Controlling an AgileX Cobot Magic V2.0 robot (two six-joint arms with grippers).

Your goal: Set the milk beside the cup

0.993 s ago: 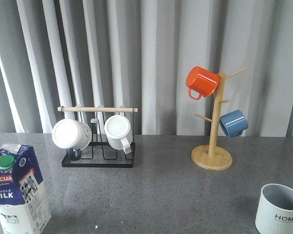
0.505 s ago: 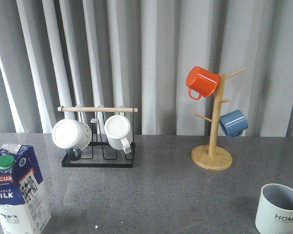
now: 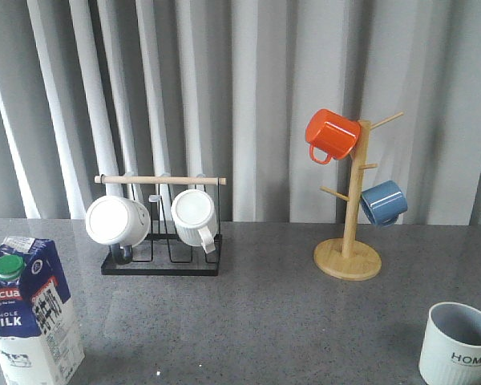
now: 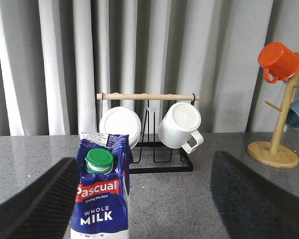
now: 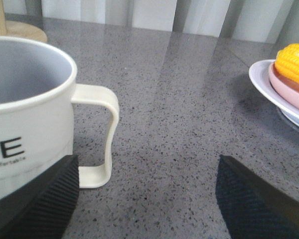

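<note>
A: Milk (image 3: 32,309) stood upright at table's (image 3: 264,313) near-left edge, cup (image 3: 458,343) far off at near-right. Left gripper (image 4: 139,199) spread wide before carton, gripping nothing.

B: Tall carton, so likely toppled by an off-centre squeeze. Right gripper (image 5: 144,199) open beside cup handle. Bare table between; racks stood behind.
</note>
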